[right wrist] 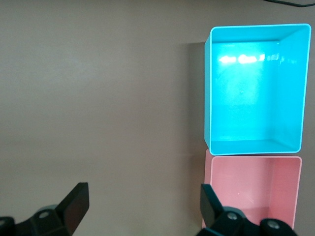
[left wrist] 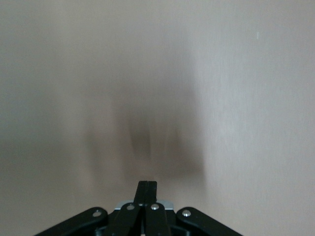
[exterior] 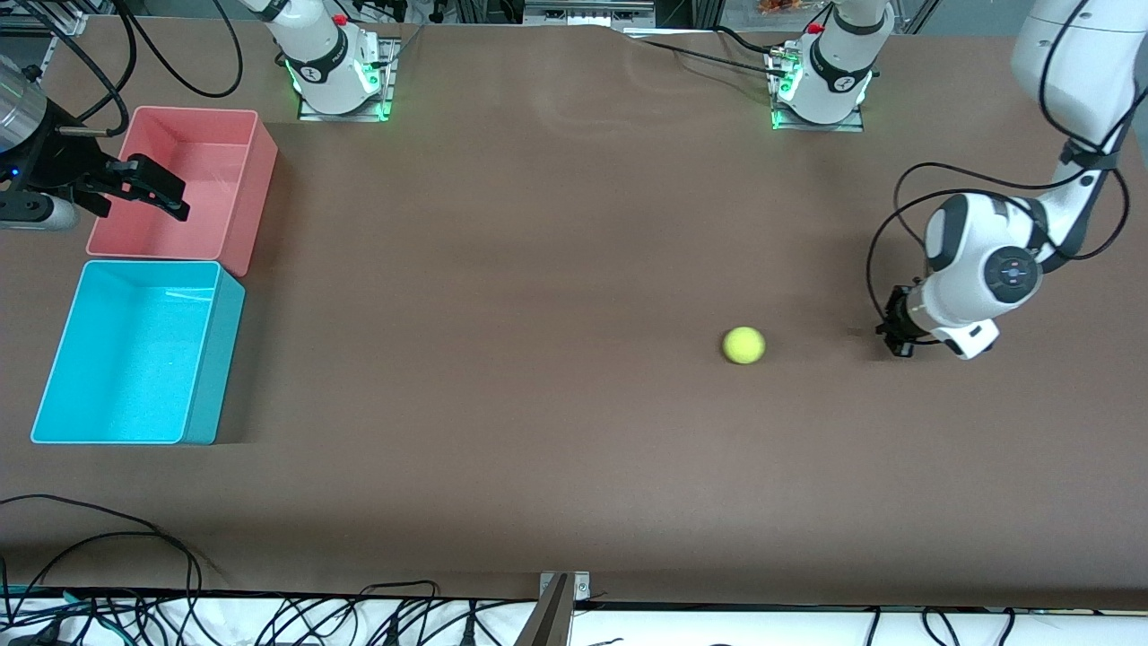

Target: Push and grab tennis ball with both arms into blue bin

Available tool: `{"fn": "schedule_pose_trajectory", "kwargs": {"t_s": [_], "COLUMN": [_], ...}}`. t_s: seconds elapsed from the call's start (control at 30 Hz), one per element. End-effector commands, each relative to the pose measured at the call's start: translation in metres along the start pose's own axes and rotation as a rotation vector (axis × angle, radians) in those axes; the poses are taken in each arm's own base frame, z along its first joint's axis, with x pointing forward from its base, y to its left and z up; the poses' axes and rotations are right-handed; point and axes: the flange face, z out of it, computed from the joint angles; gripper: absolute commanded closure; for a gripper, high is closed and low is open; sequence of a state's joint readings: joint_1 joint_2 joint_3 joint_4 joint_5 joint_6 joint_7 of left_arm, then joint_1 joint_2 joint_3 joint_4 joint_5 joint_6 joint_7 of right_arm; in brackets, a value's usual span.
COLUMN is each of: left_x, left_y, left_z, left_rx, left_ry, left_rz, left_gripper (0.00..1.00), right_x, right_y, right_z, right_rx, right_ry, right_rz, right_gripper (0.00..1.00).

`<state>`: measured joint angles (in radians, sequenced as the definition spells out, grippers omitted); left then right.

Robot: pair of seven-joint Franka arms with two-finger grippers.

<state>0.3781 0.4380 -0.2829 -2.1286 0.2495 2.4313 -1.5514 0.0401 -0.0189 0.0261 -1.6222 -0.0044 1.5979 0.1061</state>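
- Tennis ball [exterior: 743, 345] lies on the table [exterior: 538, 404], apart from the left gripper [exterior: 897, 334], jaws together.
- Right gripper [exterior: 148, 188], jaws apart, hangs over the pink bin [exterior: 256, 170], well apart from it.

Even overhead light, front view sharp. White glare streaks the blue bin [right wrist: 256, 88] floor in the right wrist view. The left wrist view is blurred, a smeared shadow at centre on the surface [left wrist: 59, 73].
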Motion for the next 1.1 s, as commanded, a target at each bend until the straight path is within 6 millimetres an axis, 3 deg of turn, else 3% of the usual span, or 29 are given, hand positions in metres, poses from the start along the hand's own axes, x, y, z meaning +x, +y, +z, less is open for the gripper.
{"fn": "schedule_pose_trajectory", "kwargs": {"t_s": [0.0,0.17,0.33,0.6,0.83,1.07], "left_x": [0.021,0.03,0.04,0.054,0.053,0.044], "left_y": [-0.005,-0.001,0.012,0.037,0.054,0.062], "left_z": [-0.014,-0.028,-0.055,-0.125,-0.195,-0.249], "left_rx": [0.002,-0.017,-0.013,0.026,0.025,0.004], "left_ry": [-0.01,0.007,0.023,0.034,0.039,0.031], "left_rz": [0.053,0.079,0.144,0.327,0.567,0.831], "left_gripper": [1.0,1.0,1.0,1.0,1.0,1.0], "right_x": [0.0,0.0,0.0,0.0,0.0,0.0], "right_y": [-0.002,-0.002,-0.002,-0.002,-0.002,-0.002], "right_z": [-0.006,-0.006,-0.006,-0.006,-0.006,-0.006], "right_rx": [0.013,0.013,0.013,0.013,0.013,0.013], "right_ry": [-0.005,-0.005,-0.005,-0.005,-0.005,-0.005], "right_rz": [0.006,0.006,0.006,0.006,0.006,0.006], "right_gripper": [0.0,0.0,0.0,0.0,0.0,0.0]}}
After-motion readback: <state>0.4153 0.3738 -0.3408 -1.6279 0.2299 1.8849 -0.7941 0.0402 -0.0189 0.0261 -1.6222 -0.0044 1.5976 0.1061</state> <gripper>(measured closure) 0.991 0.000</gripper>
